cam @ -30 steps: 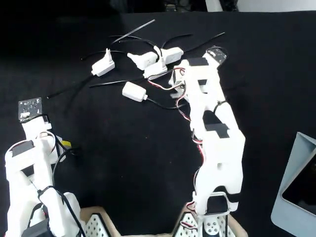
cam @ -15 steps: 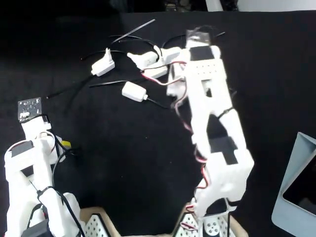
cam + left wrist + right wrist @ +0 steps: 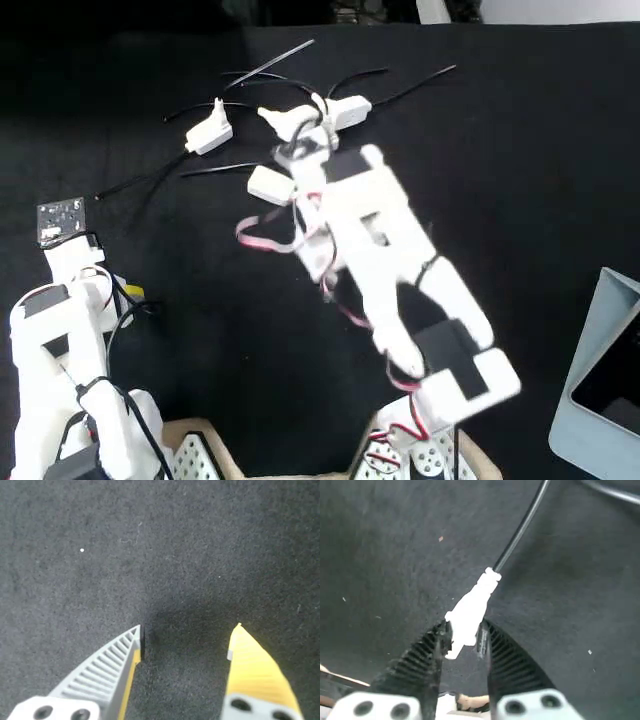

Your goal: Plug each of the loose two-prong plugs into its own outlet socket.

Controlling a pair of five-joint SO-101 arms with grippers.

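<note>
A: Right gripper (image 3: 462, 640)?
B: Clamped on the white plug (image 3: 470, 612) by its body, cord (image 3: 520, 527) trailing free, likely for steering it away from the white blocks (image 3: 208, 130).
A: Left gripper (image 3: 187, 635)?
B: Spread over bare cloth (image 3: 150, 540), well apart from the plugs. Idle, probably.

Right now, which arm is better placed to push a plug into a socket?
Right. The right gripper is shut on a white plug, away from the other white pieces. The left gripper hangs open over bare black cloth, holding nothing.
</note>
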